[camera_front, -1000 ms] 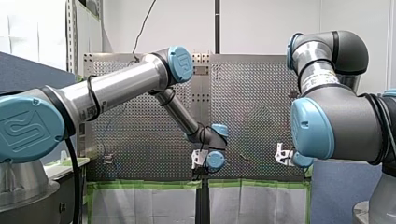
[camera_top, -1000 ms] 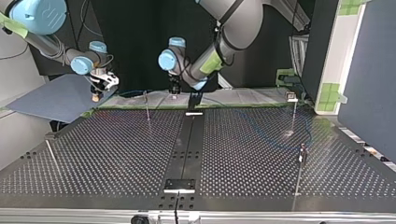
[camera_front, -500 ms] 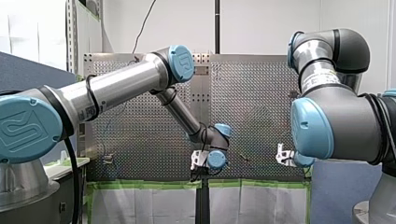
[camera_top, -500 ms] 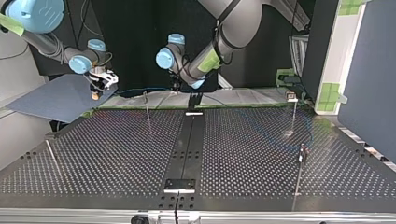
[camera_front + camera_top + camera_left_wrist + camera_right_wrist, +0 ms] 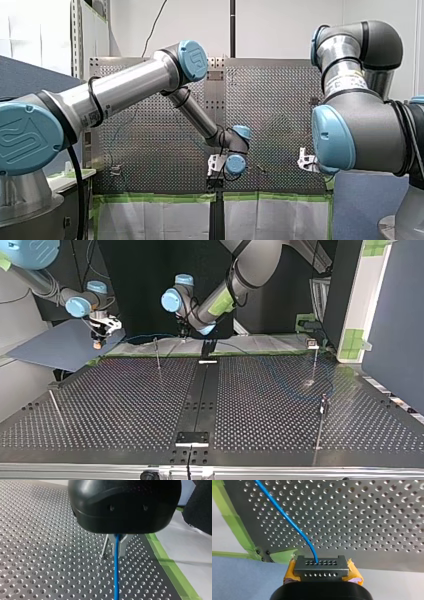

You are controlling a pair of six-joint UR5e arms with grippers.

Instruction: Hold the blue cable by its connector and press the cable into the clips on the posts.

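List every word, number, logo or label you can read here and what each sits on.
No words are legible.
Embossed logo on my left arm's blue joint cap: shape only, no readable letters.
Sticker on my left arm's silver tube: too small.
Sticker on my right arm's silver tube: blurred.
Connector: rows of holes, no print.

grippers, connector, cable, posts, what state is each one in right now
right gripper, shut on the connector
connector, clamped, cable coming out of its face
cable, bent near the connector, then straight
left gripper, cable runs through it, grip unclear
posts, upright, too small to tell if the cable is clipped in
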